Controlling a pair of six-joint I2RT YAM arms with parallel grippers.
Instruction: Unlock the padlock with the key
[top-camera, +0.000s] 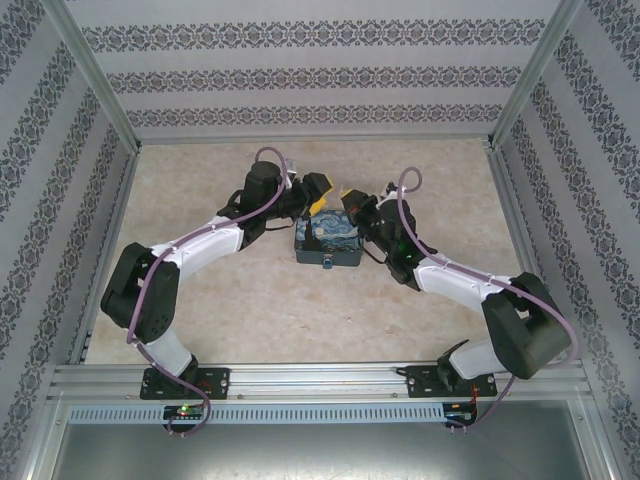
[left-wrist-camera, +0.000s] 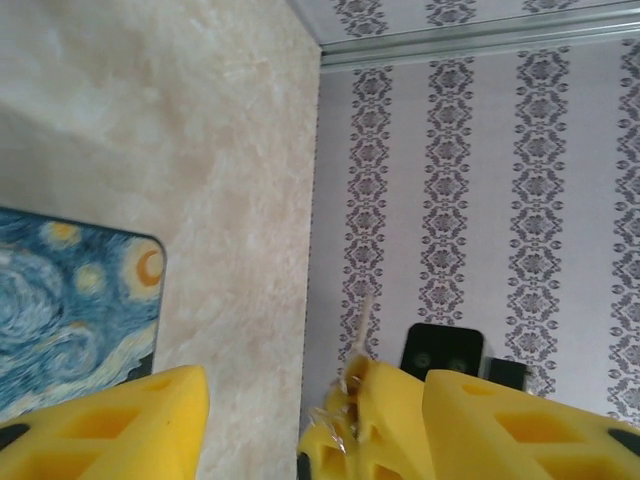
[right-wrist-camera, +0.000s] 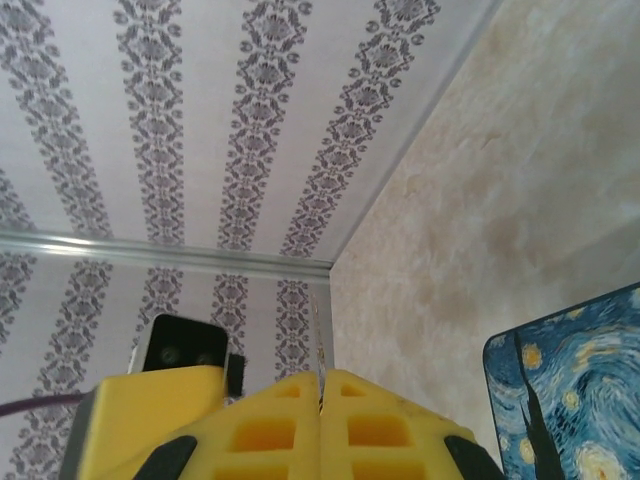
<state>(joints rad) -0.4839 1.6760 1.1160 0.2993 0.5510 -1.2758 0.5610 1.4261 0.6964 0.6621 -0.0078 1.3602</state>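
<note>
Beside the starry-night tin (top-camera: 325, 240), right gripper (right-wrist-camera: 322, 378) pinches the key (right-wrist-camera: 320, 335) edge-on, left gripper (left-wrist-camera: 310, 400) half open, empty; key may twist loose.

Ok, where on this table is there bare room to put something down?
Bare tabletop lies between the tin and the near rail, and in a strip along the back wall. It is crowded right behind the tin, where the left claw and right claw sit close together.

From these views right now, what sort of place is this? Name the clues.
Probably a purpose-built robot test enclosure: an aluminium frame, wallpaper panels boxing in a marble-look table, and robot arms, left and right, bolted to the front rail.
</note>
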